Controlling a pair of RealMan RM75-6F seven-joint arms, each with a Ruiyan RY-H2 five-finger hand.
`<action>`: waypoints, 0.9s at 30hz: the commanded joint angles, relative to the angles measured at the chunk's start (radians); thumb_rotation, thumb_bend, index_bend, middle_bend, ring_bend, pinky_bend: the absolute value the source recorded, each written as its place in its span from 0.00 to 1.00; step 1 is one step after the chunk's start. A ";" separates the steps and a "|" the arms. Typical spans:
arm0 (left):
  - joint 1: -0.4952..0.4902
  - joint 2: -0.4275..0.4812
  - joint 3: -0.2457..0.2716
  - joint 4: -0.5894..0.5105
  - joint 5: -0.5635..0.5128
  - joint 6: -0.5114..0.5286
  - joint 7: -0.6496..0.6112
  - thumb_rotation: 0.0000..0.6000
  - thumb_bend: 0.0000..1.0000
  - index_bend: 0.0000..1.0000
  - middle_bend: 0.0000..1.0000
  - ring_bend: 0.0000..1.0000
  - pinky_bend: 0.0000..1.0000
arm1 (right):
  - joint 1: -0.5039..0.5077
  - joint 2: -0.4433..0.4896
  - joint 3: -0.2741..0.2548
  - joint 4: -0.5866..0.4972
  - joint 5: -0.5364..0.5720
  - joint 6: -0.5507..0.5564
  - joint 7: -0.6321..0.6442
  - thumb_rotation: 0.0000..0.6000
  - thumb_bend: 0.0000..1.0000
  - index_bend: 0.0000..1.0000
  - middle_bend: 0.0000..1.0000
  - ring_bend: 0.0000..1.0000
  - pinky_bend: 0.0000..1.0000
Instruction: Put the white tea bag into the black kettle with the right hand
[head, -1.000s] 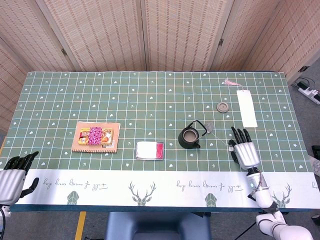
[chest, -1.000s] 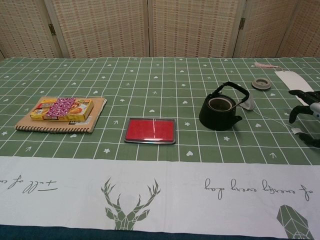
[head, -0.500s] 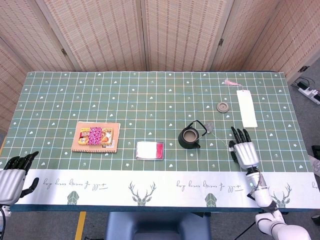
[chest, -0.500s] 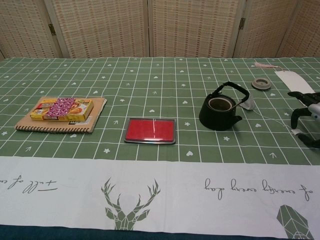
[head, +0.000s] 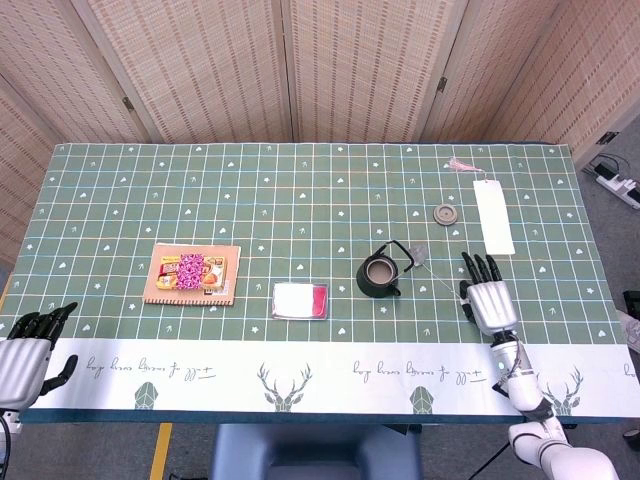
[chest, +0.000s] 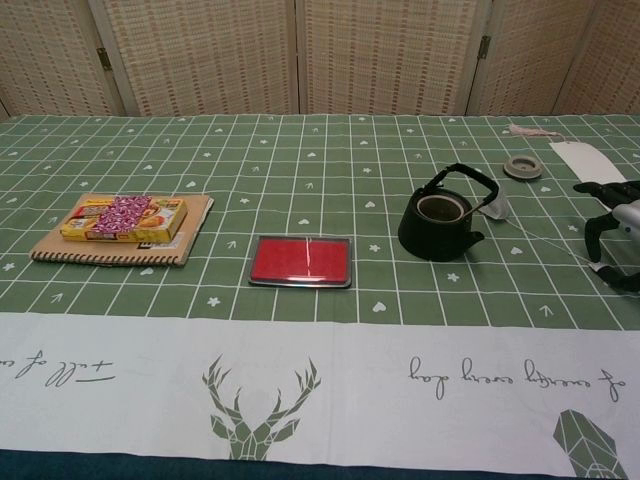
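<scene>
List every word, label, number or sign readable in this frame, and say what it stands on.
Cursive script on the tablecloth's white border: several phrases, not legible in the head view and upside down in the chest view.
Print on the yellow packet atop the notebook: too small to read.
Red case, black kettle, white strip: no text visible.

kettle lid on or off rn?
Off. The black kettle shows an open round mouth in both views, handle up. A small round lid-like piece lies apart behind it; cannot tell if it is the kettle's.

One kettle, one tea bag, one red tin, perhaps one notebook.
</scene>
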 joint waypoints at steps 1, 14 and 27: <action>0.000 -0.001 0.000 0.001 0.002 0.002 0.000 1.00 0.37 0.06 0.15 0.19 0.15 | 0.002 0.000 0.001 -0.001 0.001 -0.001 -0.002 1.00 0.42 0.57 0.07 0.00 0.00; 0.004 -0.005 -0.001 0.009 0.010 0.016 -0.002 1.00 0.37 0.05 0.15 0.19 0.15 | 0.003 0.010 0.006 -0.008 0.008 0.011 -0.024 1.00 0.42 0.61 0.09 0.01 0.00; 0.005 -0.007 -0.002 0.007 0.009 0.016 0.002 1.00 0.37 0.05 0.15 0.19 0.15 | 0.008 0.122 0.039 -0.224 -0.008 0.179 -0.058 1.00 0.42 0.62 0.10 0.01 0.00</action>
